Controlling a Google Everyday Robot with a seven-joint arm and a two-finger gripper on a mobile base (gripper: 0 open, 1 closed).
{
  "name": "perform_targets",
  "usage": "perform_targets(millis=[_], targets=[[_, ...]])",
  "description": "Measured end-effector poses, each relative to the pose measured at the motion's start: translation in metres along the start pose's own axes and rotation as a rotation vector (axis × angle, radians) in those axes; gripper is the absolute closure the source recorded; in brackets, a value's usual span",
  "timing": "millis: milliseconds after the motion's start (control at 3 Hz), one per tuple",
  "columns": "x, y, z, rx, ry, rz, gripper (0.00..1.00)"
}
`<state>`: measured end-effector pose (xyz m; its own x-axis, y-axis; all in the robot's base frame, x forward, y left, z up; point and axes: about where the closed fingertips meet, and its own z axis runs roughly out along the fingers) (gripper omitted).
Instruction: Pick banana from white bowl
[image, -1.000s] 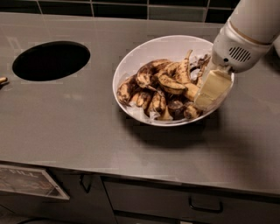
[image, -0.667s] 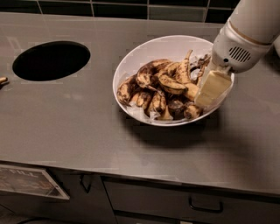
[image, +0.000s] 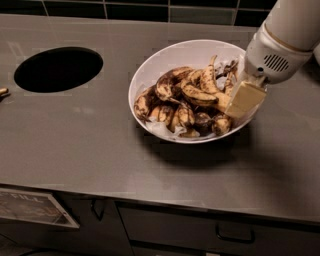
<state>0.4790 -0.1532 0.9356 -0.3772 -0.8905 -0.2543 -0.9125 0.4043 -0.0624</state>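
A large white bowl (image: 175, 54) stands on the grey metal counter, right of centre, filled with several overripe bananas. Most are heavily blackened. The yellowest banana (image: 199, 94), speckled brown, lies curved in the right half of the pile. My gripper (image: 244, 100) reaches down from the white arm at the upper right. Its cream-coloured tip is inside the bowl's right side, against the pile just right of that banana. It hides the bananas behind it.
A round dark hole (image: 58, 68) is cut into the counter at the left. A small object (image: 3, 92) pokes in at the left edge. Black wall tiles run along the back. Drawers with a handle (image: 235, 235) sit below the counter's front edge.
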Motion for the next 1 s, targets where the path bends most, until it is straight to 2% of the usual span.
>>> perform_targets(millis=[333,1000], targets=[[-0.008,0.004,-0.011,0.037,0.003,-0.007,1.00],[-0.034,0.030,-0.047,0.139,0.031,-0.062,1.00]])
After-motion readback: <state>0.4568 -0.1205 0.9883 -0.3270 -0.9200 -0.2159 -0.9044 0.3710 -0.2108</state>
